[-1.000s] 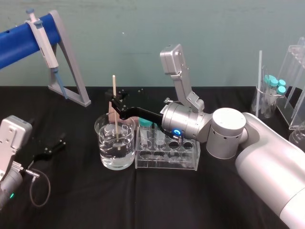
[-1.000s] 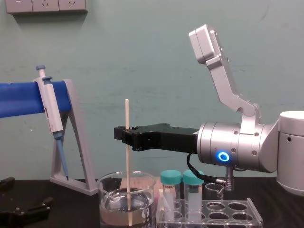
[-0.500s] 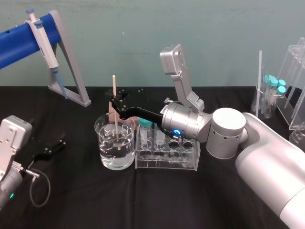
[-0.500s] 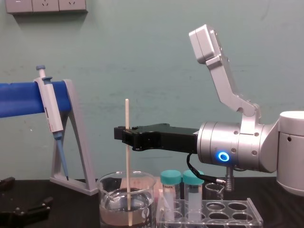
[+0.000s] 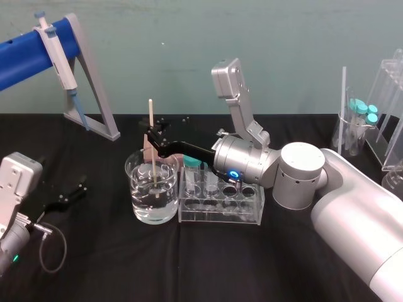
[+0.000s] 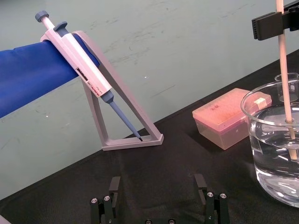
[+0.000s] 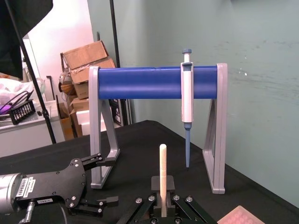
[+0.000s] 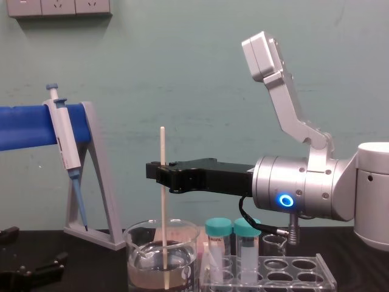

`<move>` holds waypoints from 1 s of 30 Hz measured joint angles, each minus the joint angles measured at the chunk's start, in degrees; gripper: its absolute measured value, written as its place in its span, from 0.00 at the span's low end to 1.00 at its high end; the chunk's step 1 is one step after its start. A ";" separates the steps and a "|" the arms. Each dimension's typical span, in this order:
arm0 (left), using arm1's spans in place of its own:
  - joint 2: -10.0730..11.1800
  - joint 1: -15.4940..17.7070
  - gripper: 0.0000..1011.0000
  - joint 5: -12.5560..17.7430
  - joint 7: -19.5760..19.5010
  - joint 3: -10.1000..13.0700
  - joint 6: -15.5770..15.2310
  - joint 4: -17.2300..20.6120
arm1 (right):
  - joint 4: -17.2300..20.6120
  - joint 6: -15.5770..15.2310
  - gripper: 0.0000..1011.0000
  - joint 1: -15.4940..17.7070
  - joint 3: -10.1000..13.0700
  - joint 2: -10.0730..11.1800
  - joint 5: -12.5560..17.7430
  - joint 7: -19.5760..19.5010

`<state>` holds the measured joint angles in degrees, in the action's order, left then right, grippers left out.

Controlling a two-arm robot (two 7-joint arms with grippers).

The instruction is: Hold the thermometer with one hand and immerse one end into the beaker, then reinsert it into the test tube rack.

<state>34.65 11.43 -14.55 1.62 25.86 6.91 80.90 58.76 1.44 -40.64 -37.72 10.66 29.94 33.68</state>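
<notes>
The thermometer [image 5: 151, 113] stands upright, a thin cream rod with its lower end in the clear liquid of the beaker [image 5: 140, 207]. My right gripper [image 5: 153, 137] reaches in level from the right and is shut on the rod above the beaker's rim. From the side, the thermometer [image 8: 162, 146] passes through the right gripper [image 8: 159, 173] down into the beaker [image 8: 137, 267]. The clear test tube rack [image 5: 220, 214] sits right of the beaker, touching or almost touching it. My left gripper [image 5: 72, 194] rests low at the left, open and with nothing in it [image 6: 156, 196].
A blue-grey pipette [image 5: 58, 60] hangs on the grey-and-blue stand [image 5: 94, 82] at the back left. A pink box [image 6: 224, 116] lies behind the beaker. Two teal-capped tubes [image 8: 219, 228] stand in the rack. More tubes and clear holders [image 5: 362, 113] are at the far right.
</notes>
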 joint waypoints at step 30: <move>0.00 0.00 0.99 0.00 0.00 0.00 0.00 0.00 | 0.00 0.00 0.05 0.00 0.00 0.00 0.00 0.00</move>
<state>34.64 11.43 -14.55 1.62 25.87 6.91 80.90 58.76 1.44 -40.63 -37.72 10.66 29.94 33.68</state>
